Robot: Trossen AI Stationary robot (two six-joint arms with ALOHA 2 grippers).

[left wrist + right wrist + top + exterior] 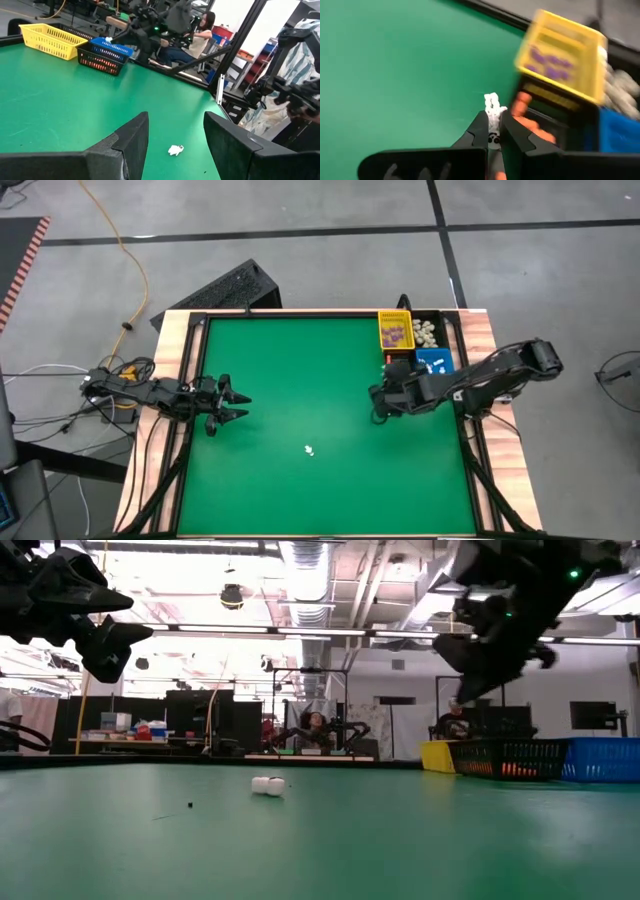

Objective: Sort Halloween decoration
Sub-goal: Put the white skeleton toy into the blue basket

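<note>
My right gripper [493,119] is shut on a cream-white Halloween decoration [492,106] and hangs above the green table beside the bins, at the right in the high view [380,402]. A second white decoration [309,449] lies alone on the mat near the table's middle and also shows in the low view [268,785]. My left gripper [235,402] waits open at the table's left side. It points level toward that lying decoration [175,149] and has nothing between its fingers. My right gripper pinches the white decoration's lower part [493,125] between its two fingertips [479,127]. The rest of it [492,101] sticks out past the tips. The fingers slant downward toward the bins. The decoration is lifted clear of the table.
At the far right stand a yellow bin [395,330] with purple pieces, a black bin [428,332] with cream pieces, a blue bin [434,361] and a black bin [540,131] with orange pieces. The green mat [300,370] lies inside a raised frame. People sit beyond the table.
</note>
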